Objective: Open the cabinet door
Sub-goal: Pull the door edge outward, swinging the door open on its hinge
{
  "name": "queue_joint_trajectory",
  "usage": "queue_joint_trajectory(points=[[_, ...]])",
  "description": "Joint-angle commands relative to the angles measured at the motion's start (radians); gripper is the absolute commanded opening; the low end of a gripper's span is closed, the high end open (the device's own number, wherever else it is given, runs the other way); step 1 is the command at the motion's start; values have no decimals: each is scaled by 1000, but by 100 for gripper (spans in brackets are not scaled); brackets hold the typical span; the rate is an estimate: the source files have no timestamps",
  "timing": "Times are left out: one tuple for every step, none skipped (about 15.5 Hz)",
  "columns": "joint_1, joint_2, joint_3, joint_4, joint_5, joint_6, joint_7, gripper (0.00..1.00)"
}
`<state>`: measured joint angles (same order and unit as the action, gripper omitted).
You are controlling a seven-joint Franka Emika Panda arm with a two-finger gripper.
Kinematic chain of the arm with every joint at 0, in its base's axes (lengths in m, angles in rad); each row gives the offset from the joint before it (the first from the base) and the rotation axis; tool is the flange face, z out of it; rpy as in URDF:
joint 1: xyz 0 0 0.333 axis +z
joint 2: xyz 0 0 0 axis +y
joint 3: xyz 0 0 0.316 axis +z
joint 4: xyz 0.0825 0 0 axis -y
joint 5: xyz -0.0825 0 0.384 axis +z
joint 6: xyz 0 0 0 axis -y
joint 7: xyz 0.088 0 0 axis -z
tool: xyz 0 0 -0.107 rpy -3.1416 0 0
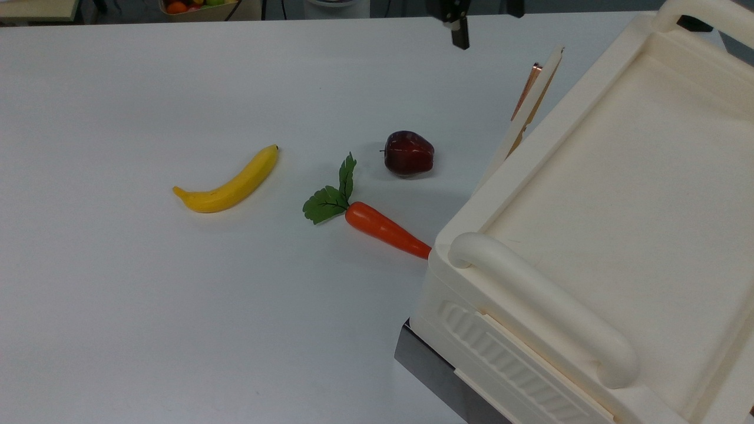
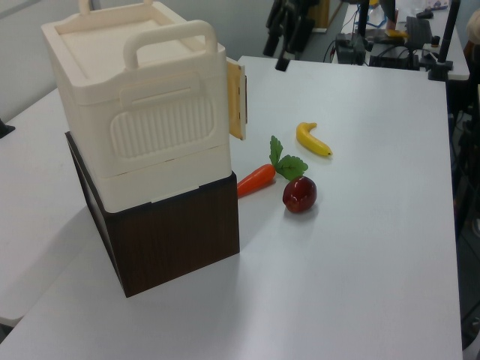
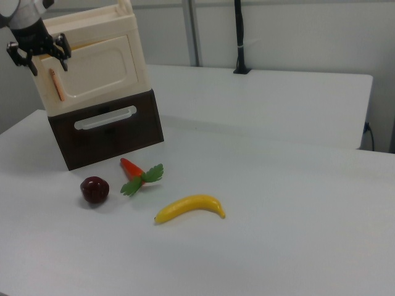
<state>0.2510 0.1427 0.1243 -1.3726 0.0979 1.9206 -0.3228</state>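
Gripper [image 3: 36, 53] first: it hangs with its fingers spread wide and nothing between them, just above the copper handle [image 3: 57, 85] in the right view, clear of the panel and touching nothing.

Nearest in the right view, a banana [image 3: 190, 208] lies on the white table [image 3: 278, 185]; behind it are a dark red apple [image 3: 94, 189] and a carrot [image 3: 139, 172], the carrot's tip close to the dark wooden base [image 3: 105, 126] that carries the cream cabinet [image 2: 135, 105]. None of these lies in the path of the door.

Farther back, the cabinet door [image 3: 92, 69] stands ajar. In the top view it shows as a thin edge [image 1: 521, 118] swung a little away from the cabinet front, with the handle on its free end, and the left view shows the same narrow gap.

By my reading the task is only partly done: the door is cracked, not open. The next move calls for bringing the fingers back to the handle or hooking behind the free edge, then drawing it outward along the hinge's arc.
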Motion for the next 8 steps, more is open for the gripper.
queue_joint_trajectory(points=[[57, -8, 2, -8, 11, 144, 60, 96], [66, -5, 2, -10, 11, 184, 60, 98], [70, -3, 2, -13, 12, 219, 60, 98], [80, 3, 2, -13, 12, 244, 62, 100], [93, 6, 2, -13, 12, 259, 62, 100], [97, 17, 2, -13, 9, 274, 62, 100], [97, 20, 2, -14, 6, 281, 60, 100], [97, 21, 3, -22, 6, 281, 60, 100]])
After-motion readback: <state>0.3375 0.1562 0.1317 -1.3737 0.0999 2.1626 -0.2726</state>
